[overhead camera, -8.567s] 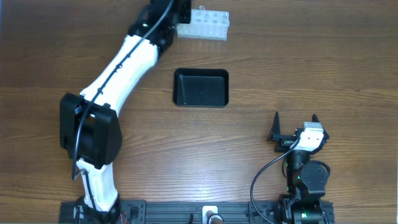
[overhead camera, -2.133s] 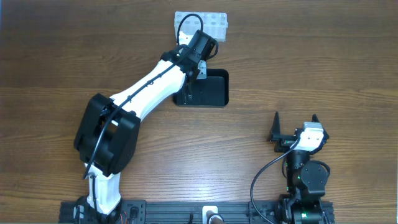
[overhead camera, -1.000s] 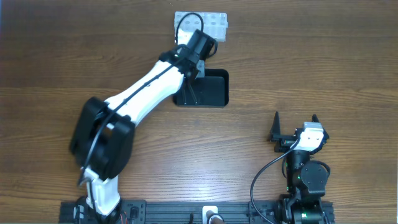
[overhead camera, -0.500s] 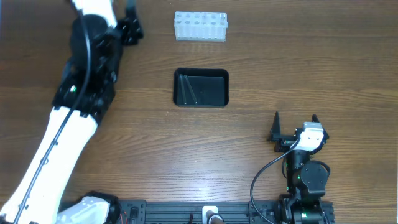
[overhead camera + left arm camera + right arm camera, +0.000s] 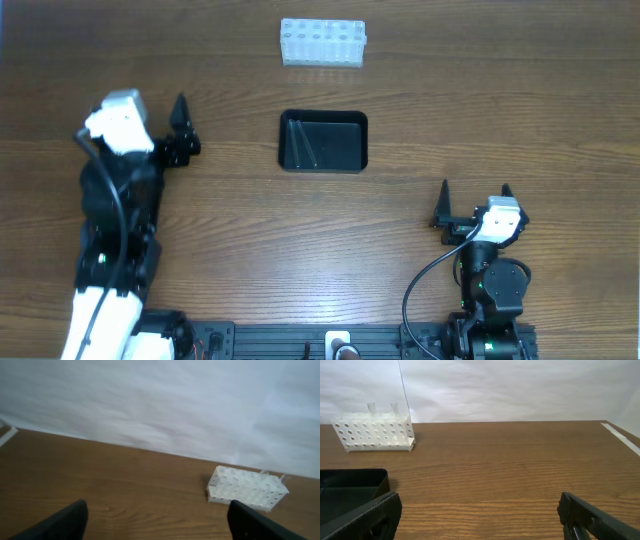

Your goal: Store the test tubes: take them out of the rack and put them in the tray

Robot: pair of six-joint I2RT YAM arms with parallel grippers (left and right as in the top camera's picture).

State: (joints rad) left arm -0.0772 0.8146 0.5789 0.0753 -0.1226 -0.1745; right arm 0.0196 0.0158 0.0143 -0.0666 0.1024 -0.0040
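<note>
Left pincer (image 5: 159,526) spread and empty, pulled back from the tray (image 5: 324,168) to the left of the counter (image 5: 480,90). Right pincer (image 5: 474,200) also spread, parked by its base. Tubes (image 5: 303,146) now lie in the tray's left side. Rack (image 5: 322,43) beyond looks to hold two more, so not done.
</note>
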